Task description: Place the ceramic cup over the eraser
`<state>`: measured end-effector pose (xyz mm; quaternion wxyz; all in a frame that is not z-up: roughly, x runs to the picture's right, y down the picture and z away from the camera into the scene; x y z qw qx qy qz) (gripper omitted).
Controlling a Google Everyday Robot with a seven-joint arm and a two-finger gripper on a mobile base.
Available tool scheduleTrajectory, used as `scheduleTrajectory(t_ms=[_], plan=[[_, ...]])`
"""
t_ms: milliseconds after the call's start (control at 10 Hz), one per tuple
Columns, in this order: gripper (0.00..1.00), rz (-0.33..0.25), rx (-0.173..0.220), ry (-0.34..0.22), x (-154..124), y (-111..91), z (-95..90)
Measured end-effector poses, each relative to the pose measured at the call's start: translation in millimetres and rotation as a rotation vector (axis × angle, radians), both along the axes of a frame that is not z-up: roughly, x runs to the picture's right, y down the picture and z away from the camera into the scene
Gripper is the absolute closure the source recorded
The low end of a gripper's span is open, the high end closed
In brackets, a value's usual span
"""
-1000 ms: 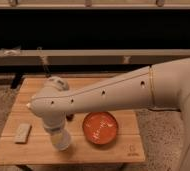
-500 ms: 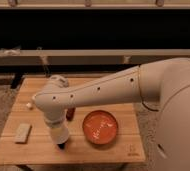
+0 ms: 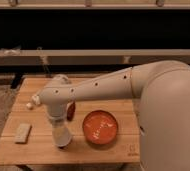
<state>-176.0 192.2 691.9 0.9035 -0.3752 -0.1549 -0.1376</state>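
One pale cup (image 3: 62,136), seemingly under tool (image 3: 58,126)

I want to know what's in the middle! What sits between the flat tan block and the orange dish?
In the camera view, the pale cup stands on the table between the tan block and the orange dish.

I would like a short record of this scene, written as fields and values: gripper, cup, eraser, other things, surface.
gripper: the gripper is low over the front left of the table, at the ceramic cup
ceramic cup: pale, upright, left of the orange dish
eraser: not visible
orange dish: round, front centre
beige block: flat, near the left edge
dark red piece: behind the cup
surface: wooden table
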Motion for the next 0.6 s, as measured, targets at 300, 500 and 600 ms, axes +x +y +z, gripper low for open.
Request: scheduleTrajectory(t_ms=[300,500,600], plan=[[0.20,0.002,-0.014,-0.022,-2.0,2.3,3.2],[0.20,0.005,-0.012,-0.026,-2.0,1.8,3.3],[0.20,0.003,-0.013,-0.028,-3.4,2.4,2.8]])
